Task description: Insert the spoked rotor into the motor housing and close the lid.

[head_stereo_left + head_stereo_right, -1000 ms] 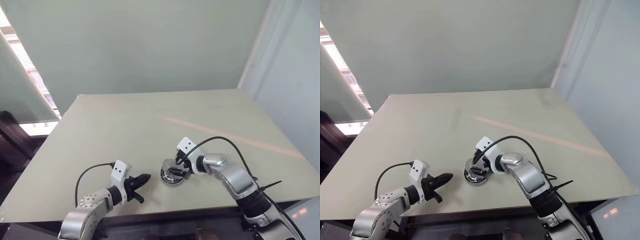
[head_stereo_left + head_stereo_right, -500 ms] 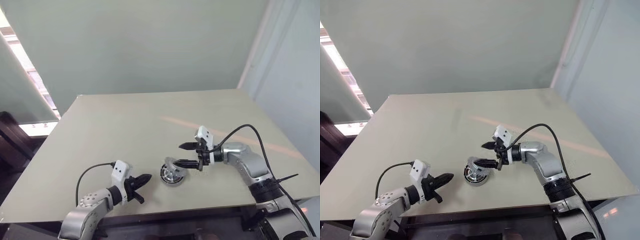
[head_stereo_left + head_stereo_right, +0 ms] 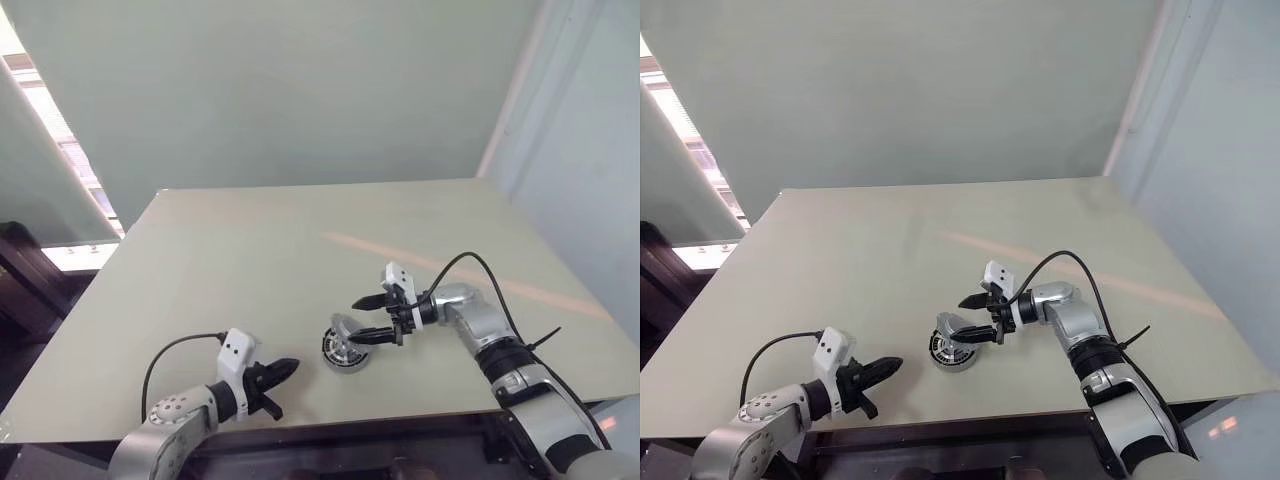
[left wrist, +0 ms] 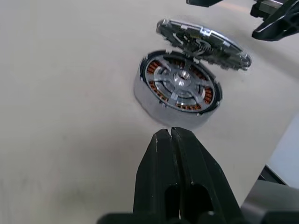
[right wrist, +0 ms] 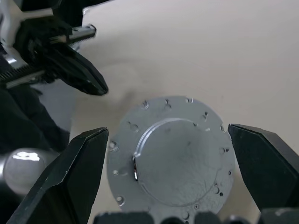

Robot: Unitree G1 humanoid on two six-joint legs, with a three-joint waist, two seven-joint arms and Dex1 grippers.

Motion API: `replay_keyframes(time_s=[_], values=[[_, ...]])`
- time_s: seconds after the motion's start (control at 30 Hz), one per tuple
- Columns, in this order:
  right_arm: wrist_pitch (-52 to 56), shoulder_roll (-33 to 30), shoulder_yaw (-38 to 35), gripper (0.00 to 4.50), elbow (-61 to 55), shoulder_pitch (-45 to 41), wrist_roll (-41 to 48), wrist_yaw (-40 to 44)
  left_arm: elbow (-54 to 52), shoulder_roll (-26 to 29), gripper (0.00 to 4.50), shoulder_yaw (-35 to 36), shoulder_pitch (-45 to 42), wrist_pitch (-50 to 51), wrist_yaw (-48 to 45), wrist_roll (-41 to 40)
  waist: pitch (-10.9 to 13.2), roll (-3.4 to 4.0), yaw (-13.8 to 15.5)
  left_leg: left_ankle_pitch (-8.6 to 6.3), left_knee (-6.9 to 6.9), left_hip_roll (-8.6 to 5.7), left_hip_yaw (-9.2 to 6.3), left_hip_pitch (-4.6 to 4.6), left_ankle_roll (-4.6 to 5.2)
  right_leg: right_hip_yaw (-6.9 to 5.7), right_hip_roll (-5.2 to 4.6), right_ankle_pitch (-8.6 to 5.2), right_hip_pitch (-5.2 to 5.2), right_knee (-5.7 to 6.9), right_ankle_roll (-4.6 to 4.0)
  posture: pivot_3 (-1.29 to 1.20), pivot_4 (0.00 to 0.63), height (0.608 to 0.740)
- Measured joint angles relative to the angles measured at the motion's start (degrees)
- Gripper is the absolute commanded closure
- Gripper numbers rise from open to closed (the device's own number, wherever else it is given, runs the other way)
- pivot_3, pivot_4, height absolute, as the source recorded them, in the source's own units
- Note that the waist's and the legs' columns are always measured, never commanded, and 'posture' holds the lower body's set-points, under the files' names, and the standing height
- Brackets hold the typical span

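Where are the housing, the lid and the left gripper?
housing [image 4: 175,114]: left wrist view, on its silver side wall.
lid [image 4: 205,41]: left wrist view, on its tilted underside.
left gripper [image 4: 170,135]: left wrist view, at its closed fingertips.

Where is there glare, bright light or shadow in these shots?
Left eye view: a pale light streak crosses the table, and a bright strip glares at the left edge. Left wrist view: the spoked rotor gleams. Right wrist view: the lid is evenly lit.

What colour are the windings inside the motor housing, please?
Copper-orange, in a ring inside the motor housing around the silver spoked rotor; the left wrist view shows it best.
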Motion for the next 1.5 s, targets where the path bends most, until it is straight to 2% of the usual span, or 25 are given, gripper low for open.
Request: replay_keyframes(time_s=[0.3, 0.53, 0.63, 0.7, 0.73, 1.13, 1.5], values=[[-5.56, 2.63, -0.02, 0.01, 11.09, -3.53, -3.86, 1.38, -1.48, 0.52, 4.50, 1.50, 1.63, 0.50, 0.35, -0.05, -0.01, 0.02, -0.02, 0.00, -0.01, 0.01, -0.01, 0.02, 0.00, 0.00, 0.01, 0.03, -0.02, 0.04, -0.04, 0.00, 0.000, 0.740], [-7.71, 4.17, -0.65, 0.01, 15.58, -5.07, -5.31, 1.37, -1.92, 0.52, 4.50, 1.55, 1.95, 0.51, 0.49, -0.03, -0.01, 0.04, -0.02, 0.01, 0.00, 0.00, -0.01, 0.03, -0.01, 0.00, 0.01, 0.04, -0.01, 0.06, -0.06, 0.00, 0.000, 0.740], [-8.22, 4.63, -0.83, 0.53, 16.40, -5.17, -5.55, 1.07, -1.92, 0.52, 4.50, 1.55, 1.96, 0.50, 0.50, 0.00, -0.01, 0.05, -0.03, 0.01, 0.00, 0.00, -0.01, 0.03, -0.01, 0.01, 0.01, 0.04, -0.02, 0.07, -0.07, 0.00, 0.000, 0.740], [-8.50, 4.80, -0.96, 1.19, 16.49, -5.23, -5.76, 0.80, -1.92, 0.52, 4.50, 1.55, 1.96, 0.49, 0.50, 0.01, -0.02, 0.05, -0.03, 0.01, 0.00, 0.00, -0.01, 0.03, -0.01, 0.01, 0.01, 0.04, -0.02, 0.08, -0.07, 0.00, 0.000, 0.740], [-8.54, 4.93, -0.96, 1.26, 16.52, -5.28, -6.02, 0.75, -1.92, 0.52, 4.50, 1.54, 1.96, 0.49, 0.50, 0.01, -0.02, 0.05, -0.03, 0.01, 0.01, 0.00, -0.01, 0.03, -0.01, 0.01, 0.01, 0.05, -0.02, 0.08, -0.07, 0.00, 0.000, 0.740], [-6.26, 5.02, 0.69, 1.26, 12.98, -5.25, -9.78, -0.42, -1.86, 0.45, 4.50, 0.76, 1.02, 0.30, 0.48, 0.39, -0.04, 0.09, -0.01, 0.02, 0.05, 0.00, -0.01, 0.06, -0.02, 0.01, 0.01, 0.05, -0.01, 0.14, -0.07, 0.00, 0.000, 0.740], [0.69, 5.06, 5.95, 1.26, 1.46, -1.49, -16.08, -8.90, 0.28, -0.51, 4.50, -1.33, -1.18, -0.61, 0.42, 0.65, -0.08, 0.11, -0.02, 0.11, 0.22, -0.03, 0.02, 0.17, -0.15, 0.06, 0.01, 0.03, -0.02, 0.57, -0.08, 0.00, 0.000, 0.740]])
